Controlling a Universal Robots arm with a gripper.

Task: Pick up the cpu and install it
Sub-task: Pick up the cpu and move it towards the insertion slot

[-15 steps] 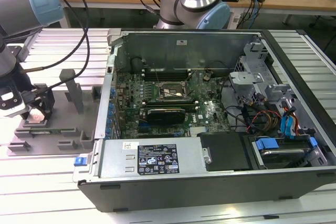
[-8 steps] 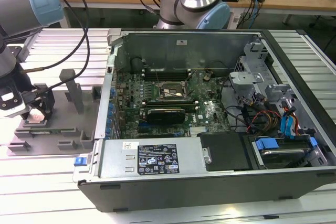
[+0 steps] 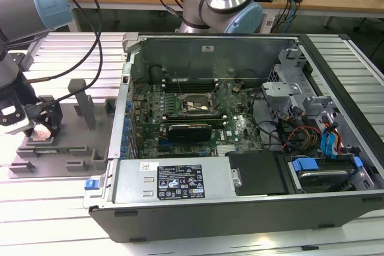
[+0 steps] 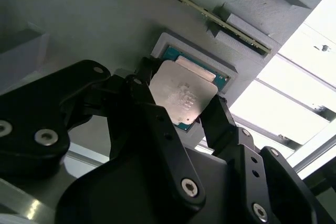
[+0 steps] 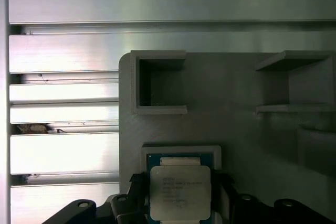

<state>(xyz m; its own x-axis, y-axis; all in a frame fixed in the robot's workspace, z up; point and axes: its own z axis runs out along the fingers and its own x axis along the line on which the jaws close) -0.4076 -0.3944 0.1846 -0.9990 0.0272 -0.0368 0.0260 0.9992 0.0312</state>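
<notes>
Two black fingers (image 4: pixel 218 121) of the gripper (image 4: pixel 181 106) are narrowed onto the cpu (image 4: pixel 181 95), pressing on two opposite edges of the chip. The cpu lies at its shallow square recess (image 5: pixel 181 149) in the grey fixture plate (image 5: pixel 236 103), silver top facing up. The plate is on the slatted aluminium table (image 5: pixel 63 40) at the exterior view's left, right beside the open computer case (image 3: pixel 240 208). I cannot tell whether the chip sits on the recess floor or just above it.

The hold looks to be the weak point. The fingers bear only on the thin rim, so a small misalignment could let the chip pivot or slip out. In the second wrist view the chip seems slightly skewed to the recess rim. If so, a corner could catch the raised lip and twist the chip in the grip.

The motherboard socket (image 3: pixel 192 105) sits deep inside the case, among cables and tall parts. A chip carried crooked would probably meet that socket out of square and risk damaging the contacts. The arm's own loose cable (image 3: pixel 90 22) could also snag.
</notes>
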